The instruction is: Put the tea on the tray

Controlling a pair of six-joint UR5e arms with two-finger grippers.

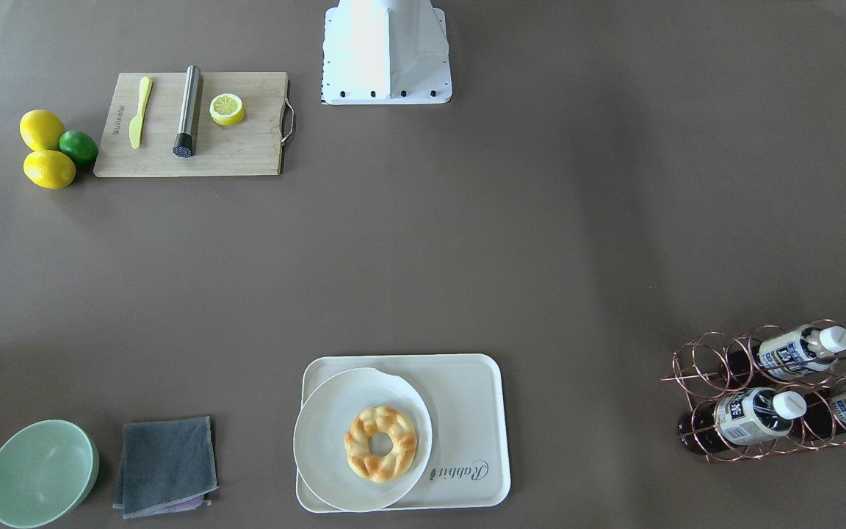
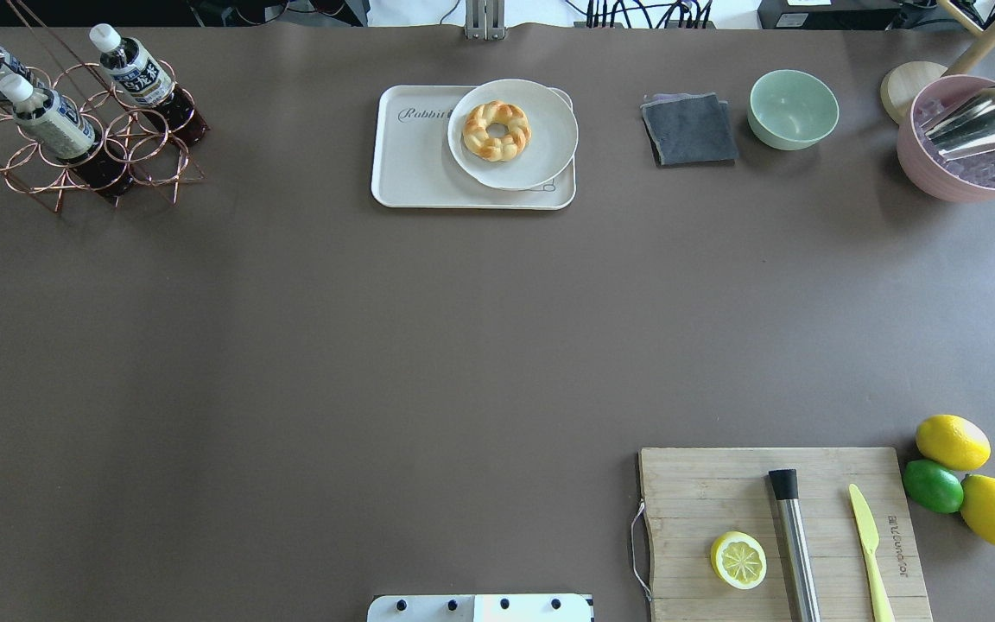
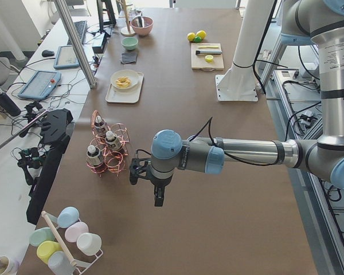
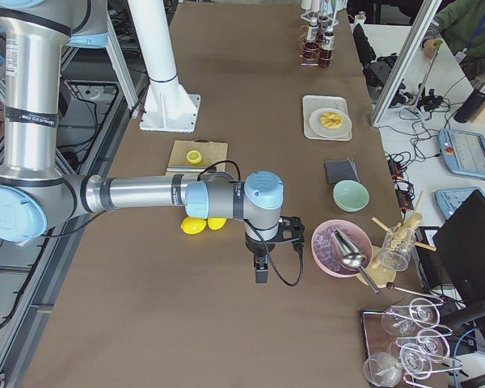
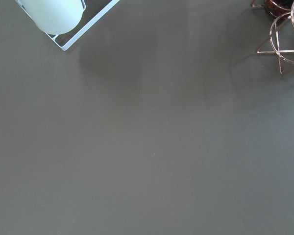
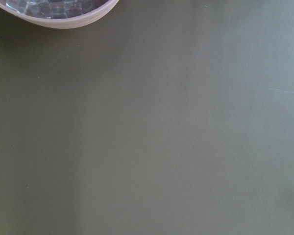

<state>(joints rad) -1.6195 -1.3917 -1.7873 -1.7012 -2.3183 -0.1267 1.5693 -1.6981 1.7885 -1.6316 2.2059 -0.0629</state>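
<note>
Three tea bottles (image 2: 130, 73) with white caps and white-and-blue labels lie tilted in a copper wire rack (image 2: 117, 164) at the far left corner; they also show in the front-facing view (image 1: 753, 415). The cream tray (image 2: 415, 164) with "Rabbit" script sits at the far middle, also in the front-facing view (image 1: 467, 411). My left gripper (image 3: 159, 200) shows only in the exterior left view, hanging over bare table beside the rack. My right gripper (image 4: 261, 275) shows only in the exterior right view, near the pink bowl. I cannot tell whether either is open or shut.
A round white plate (image 2: 541, 155) with a braided donut (image 2: 497, 130) covers the tray's right part. Grey cloth (image 2: 689, 130), green bowl (image 2: 794, 108) and pink ice bowl (image 2: 972, 142) stand far right. A cutting board (image 2: 722, 484) with lemon half, muddler and knife, and whole citrus (image 2: 953, 441), lie near right.
</note>
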